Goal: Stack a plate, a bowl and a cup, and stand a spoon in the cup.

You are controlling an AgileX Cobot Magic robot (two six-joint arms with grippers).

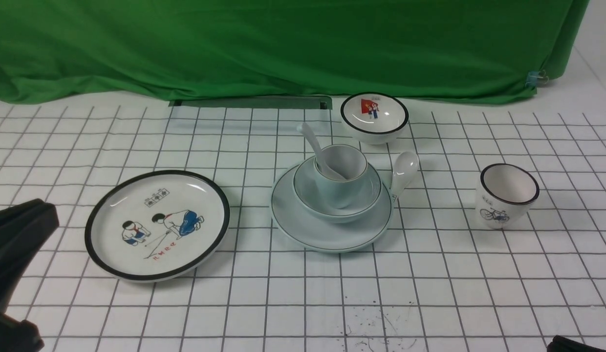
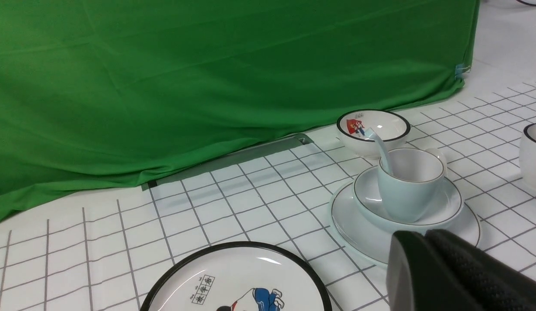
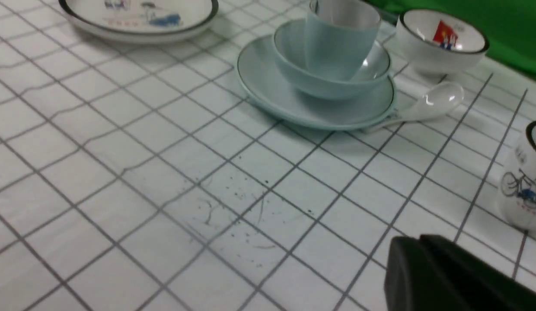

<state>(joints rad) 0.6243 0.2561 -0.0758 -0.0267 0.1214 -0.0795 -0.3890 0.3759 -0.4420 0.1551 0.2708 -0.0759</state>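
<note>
At frame centre the cup (image 1: 341,172) sits in the bowl (image 1: 338,198) on the plate (image 1: 331,226) — the spoon (image 1: 316,149) leans inside the cup. The left gripper (image 2: 428,242), low at the left edge, is pressed together, empty; the right gripper (image 3: 417,248) — jaw state unclear.
</note>
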